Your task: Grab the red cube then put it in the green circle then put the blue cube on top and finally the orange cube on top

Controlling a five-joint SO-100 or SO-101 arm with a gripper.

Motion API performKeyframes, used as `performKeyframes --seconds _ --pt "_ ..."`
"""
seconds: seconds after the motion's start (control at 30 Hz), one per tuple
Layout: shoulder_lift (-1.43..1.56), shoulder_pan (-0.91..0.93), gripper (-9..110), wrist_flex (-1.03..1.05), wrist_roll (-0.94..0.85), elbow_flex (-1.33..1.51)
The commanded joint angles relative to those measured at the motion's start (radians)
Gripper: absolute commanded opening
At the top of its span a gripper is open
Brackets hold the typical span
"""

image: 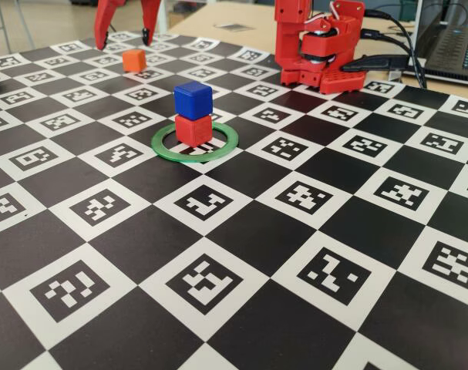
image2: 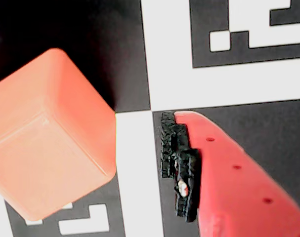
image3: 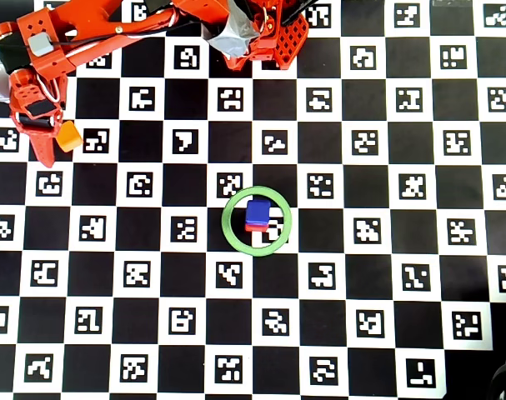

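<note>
In the fixed view, at the far left of the counter (image: pixel 241 324), which is covered with a black and white checker pattern with square markers, the red claw (image: pixel 126 34) hangs with its two fingers spread wide apart and pointing down. The orange cube (image: pixel 134 60) sits on the counter just below and between the two tips, and the claw has hold of nothing. In the overhead view the claw (image3: pixel 56 143) is at the left edge of the counter (image3: pixel 386 250), and the orange cube (image3: pixel 68 136) lies just beside one red finger; from above I cannot tell if they touch. In the wrist view the orange cube (image2: pixel 48 140) fills the left side, resting on the counter (image2: pixel 224 84), and to its right one red finger (image2: pixel 238 173) with a black ribbed pad stands apart from it, with a white stripe of the pattern between them. Further right in the fixed view, near the middle, the green circle (image: pixel 163 147) lies flat on the counter. The red cube (image: pixel 193 129) stands inside it, and the blue cube (image: pixel 193 99) sits on top of the red one, turned slightly. The overhead view shows the same: the green circle (image3: pixel 229 223) around the blue cube (image3: pixel 257 212), with only a thin edge of the red cube (image3: pixel 253 227) showing under it. At the right, behind, the red base of the arm (image: pixel 318 46) stands on the counter.
</note>
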Motion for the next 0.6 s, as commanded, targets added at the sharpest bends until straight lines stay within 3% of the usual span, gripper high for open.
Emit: performKeyframes --seconds 0.0,0.57 --pt "0.028 0.011 46 -0.026 -0.008 -0.008" --pt "0.029 -0.006 45 -0.121 -0.063 0.103"
